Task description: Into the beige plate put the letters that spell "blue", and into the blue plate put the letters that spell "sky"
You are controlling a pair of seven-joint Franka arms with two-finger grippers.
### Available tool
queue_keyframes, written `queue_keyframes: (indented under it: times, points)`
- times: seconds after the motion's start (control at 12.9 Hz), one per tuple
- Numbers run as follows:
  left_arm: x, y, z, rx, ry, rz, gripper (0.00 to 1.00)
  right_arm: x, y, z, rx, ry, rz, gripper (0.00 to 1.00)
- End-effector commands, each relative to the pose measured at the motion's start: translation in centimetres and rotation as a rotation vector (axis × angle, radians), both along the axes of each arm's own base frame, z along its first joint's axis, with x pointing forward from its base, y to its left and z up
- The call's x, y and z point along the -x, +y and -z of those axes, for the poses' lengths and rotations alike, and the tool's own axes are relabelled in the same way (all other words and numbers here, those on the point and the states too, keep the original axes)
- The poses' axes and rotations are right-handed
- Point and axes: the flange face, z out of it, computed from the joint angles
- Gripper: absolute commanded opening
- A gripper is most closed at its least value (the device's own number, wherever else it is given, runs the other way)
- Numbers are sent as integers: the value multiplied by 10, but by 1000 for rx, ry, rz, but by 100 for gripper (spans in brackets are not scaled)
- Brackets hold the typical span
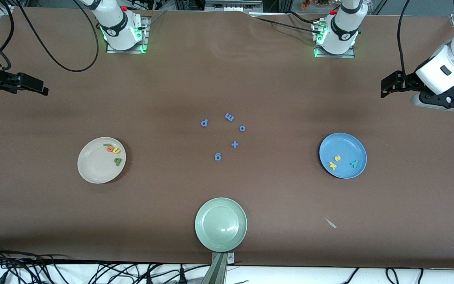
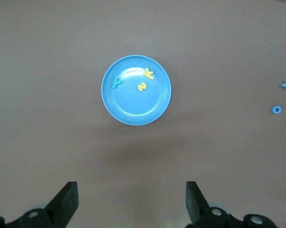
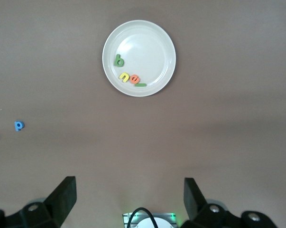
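The beige plate toward the right arm's end holds the olive-green b, yellow u, orange e and light green l. The blue plate toward the left arm's end holds the yellow s, yellow k and teal y. My right gripper hangs open and empty, raised well away from the beige plate. My left gripper is likewise open and empty, high up and apart from the blue plate.
Several all-blue letters and a plus sign lie mid-table between the plates. A pale green plate sits at the table edge nearest the front camera. A small pale scrap lies nearer the camera than the blue plate.
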Motion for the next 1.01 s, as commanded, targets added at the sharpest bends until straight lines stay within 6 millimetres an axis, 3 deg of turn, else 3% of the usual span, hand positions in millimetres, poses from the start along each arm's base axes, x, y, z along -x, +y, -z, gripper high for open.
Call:
queue_keyframes:
  times: [0.0,0.93]
  points:
    - [2,2,-7,-25,-4,-2,100,-7,8,-3,41,-5,-28,100]
    - [2,2,-7,-25,-4,-2,100,-17,26,-10,69,-33,-66,100]
